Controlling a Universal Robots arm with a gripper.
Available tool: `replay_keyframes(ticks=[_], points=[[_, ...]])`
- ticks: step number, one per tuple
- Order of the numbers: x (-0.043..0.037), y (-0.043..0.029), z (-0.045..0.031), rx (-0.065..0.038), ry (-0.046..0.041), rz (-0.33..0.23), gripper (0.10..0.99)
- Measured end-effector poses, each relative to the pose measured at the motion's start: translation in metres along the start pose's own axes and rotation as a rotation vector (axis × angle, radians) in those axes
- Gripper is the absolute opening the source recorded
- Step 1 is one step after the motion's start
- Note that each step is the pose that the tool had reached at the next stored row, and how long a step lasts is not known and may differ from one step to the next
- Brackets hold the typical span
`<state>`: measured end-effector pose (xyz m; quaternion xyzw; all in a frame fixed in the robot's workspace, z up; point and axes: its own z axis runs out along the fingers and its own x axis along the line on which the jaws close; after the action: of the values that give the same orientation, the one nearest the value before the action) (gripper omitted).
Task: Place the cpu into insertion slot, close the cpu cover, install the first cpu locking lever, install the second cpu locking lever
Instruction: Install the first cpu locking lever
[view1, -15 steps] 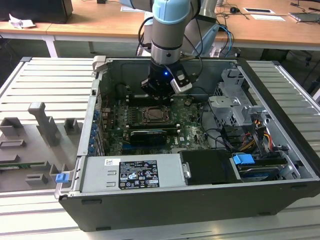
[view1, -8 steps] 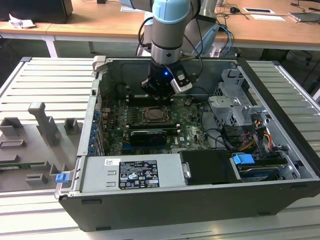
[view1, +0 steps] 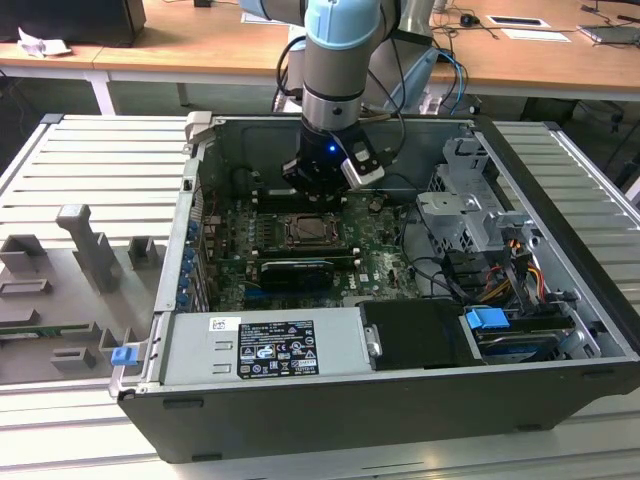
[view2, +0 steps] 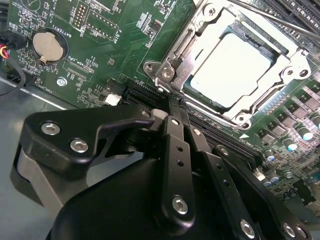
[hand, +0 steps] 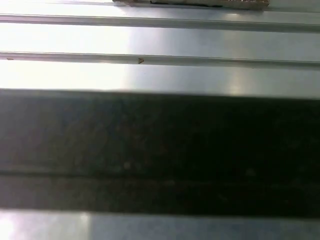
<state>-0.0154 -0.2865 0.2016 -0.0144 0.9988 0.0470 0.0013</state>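
The cpu (view2: 227, 67) lies flat in the insertion slot (view1: 309, 231), its pale metal face showing through the window of the cpu cover (view2: 176, 59). The silvery cover is down over the chip. A thin lever rod (view2: 280, 21) runs along the far side of the socket. My gripper (view2: 172, 102) is shut, its black fingers (view2: 175, 145) pressed together with nothing seen between them. The tips sit right at the near corner of the cover. In the exterior view the gripper (view1: 316, 190) hangs inside the open computer case, just behind the socket.
A black graphics card (view1: 292, 272) lies in front of the socket, and a power supply (view1: 265, 345) lies nearer still. A drive cage (view1: 470, 215) and cables fill the exterior view's right. Memory slots (view2: 220, 140) and a coin battery (view2: 49, 46) flank the socket.
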Motion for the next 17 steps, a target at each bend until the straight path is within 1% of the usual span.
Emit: replay_keyframes(ticks=[9,12,17], points=[[0.0001,-0.0001,0.0003,-0.001,0.0001,0.000,0.106],[0.0001,0.0003,-0.0046,-0.001,0.0001,0.000,0.106],[0.0000,0.0006,-0.0072,-0.001,-0.0001,0.000,0.106]])
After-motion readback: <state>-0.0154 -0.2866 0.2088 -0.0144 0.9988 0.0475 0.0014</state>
